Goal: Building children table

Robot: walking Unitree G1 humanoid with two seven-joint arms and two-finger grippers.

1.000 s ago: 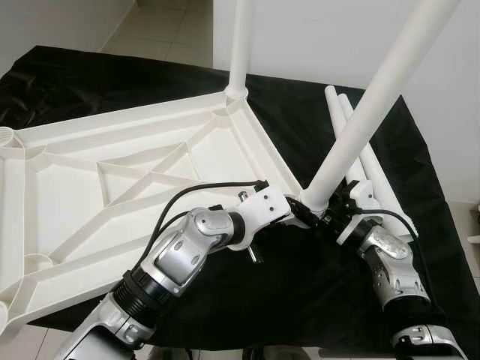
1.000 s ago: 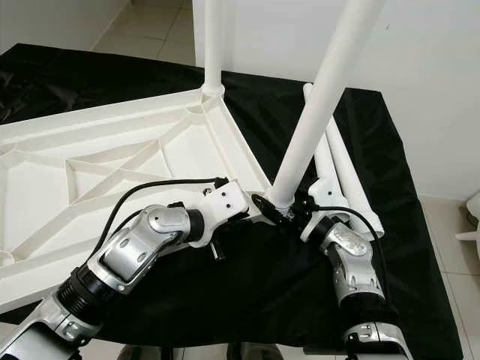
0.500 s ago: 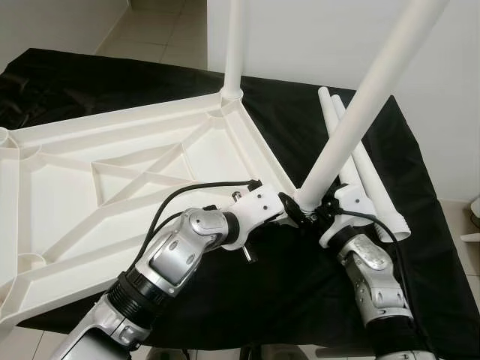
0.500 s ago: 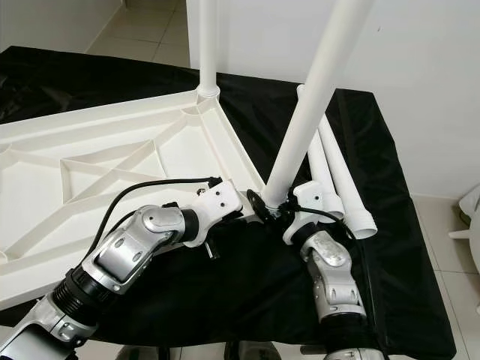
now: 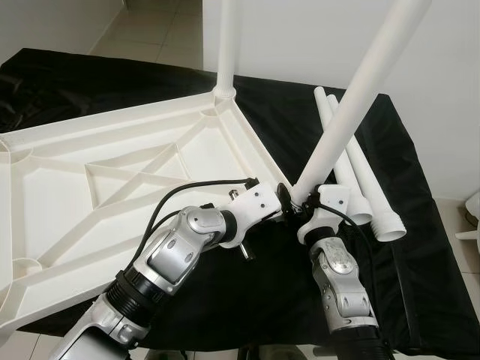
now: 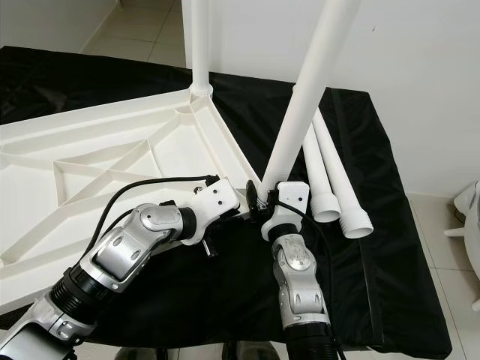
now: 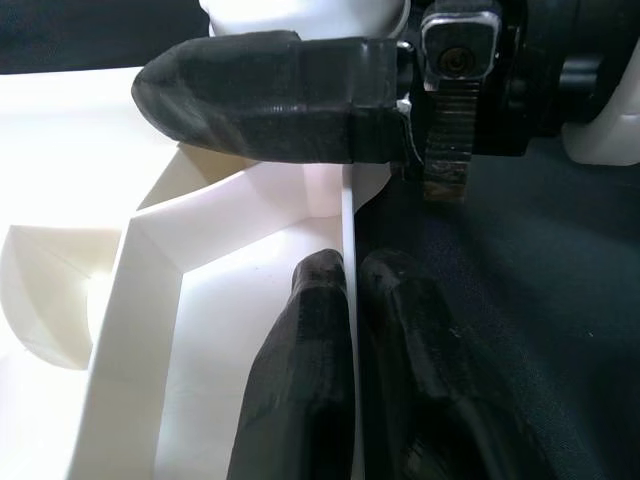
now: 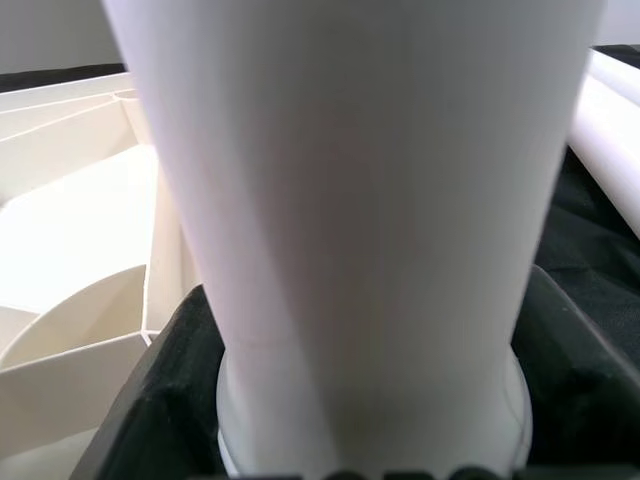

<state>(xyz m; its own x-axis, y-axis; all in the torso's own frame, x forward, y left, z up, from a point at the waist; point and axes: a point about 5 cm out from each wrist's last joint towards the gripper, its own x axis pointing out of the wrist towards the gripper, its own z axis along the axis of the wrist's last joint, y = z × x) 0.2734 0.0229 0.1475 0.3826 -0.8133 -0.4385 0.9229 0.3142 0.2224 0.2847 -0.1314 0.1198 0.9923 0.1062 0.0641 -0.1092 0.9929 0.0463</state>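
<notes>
left eye view: the white tabletop (image 5: pixel 112 180) lies upside down on a black cloth (image 5: pixel 420 247), its ribbed underside up, with one leg (image 5: pixel 225 45) already standing upright in the far corner socket. the left gripper (image 5: pixel 279 204) reaches to the near right corner of the tabletop; in the left wrist view its fingers (image 7: pixel 320 330) are pressed together on the thin rim wall, one on each side of it. just to the right, the right gripper (image 5: pixel 304 204) holds the foot of a second leg (image 5: pixel 360 90), which leans up and to the right with its lower end at that same corner, touching or nearly touching the socket. in the right wrist view the black fingers (image 8: pixel 160 400) sit on both sides of this leg, pinching it. further right, two spare legs (image 5: pixel 360 187) lie side by side on the cloth, close beside the right gripper.
</notes>
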